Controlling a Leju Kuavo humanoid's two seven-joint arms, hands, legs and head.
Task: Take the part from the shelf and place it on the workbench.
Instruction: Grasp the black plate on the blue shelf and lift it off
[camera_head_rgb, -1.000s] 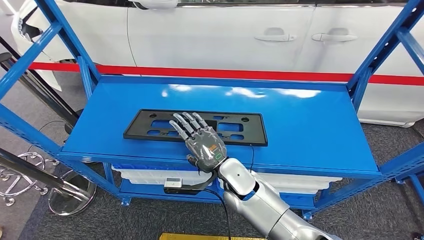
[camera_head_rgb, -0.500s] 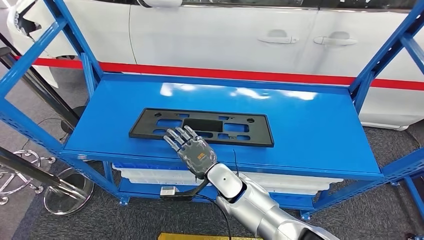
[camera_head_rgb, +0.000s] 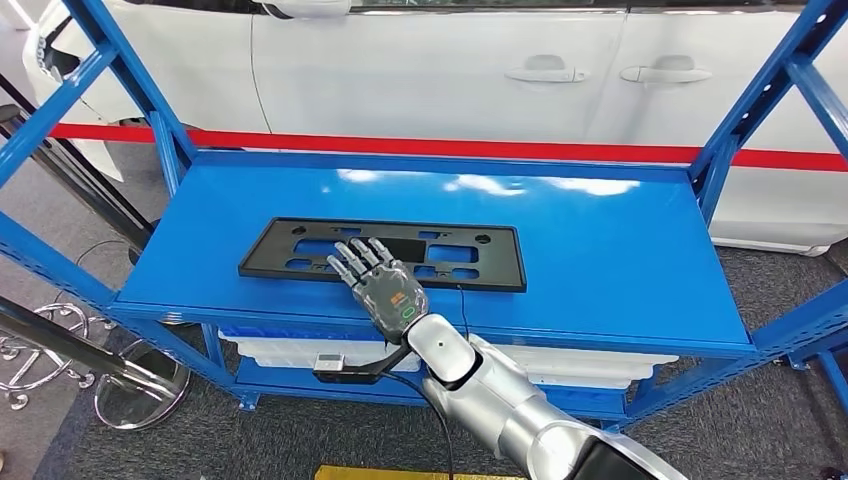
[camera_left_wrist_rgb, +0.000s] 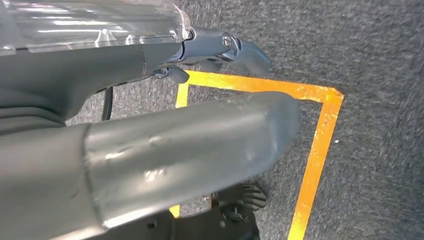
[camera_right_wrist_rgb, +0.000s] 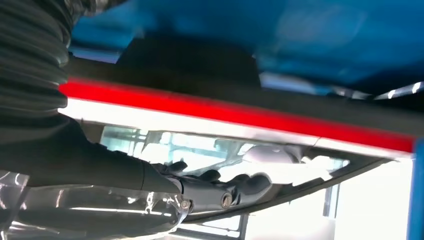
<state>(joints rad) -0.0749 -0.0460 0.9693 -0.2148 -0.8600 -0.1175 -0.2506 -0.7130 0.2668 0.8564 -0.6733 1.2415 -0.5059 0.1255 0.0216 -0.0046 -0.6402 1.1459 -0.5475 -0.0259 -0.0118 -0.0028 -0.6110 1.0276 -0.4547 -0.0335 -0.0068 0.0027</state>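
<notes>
Behind the blue shelf stands a white car behind a red barrier tape. On the shelf lies the part, a flat black plate with cut-outs, near the front edge. The right robot hand reaches over that edge, its fingers spread and stretched flat above the part's near rim; whether they touch it I cannot tell. The left robot hand hangs over grey carpet with yellow tape, its state unclear. Judging by this, the grasp is in hand: next the fingers must close on the rim and lift.
</notes>
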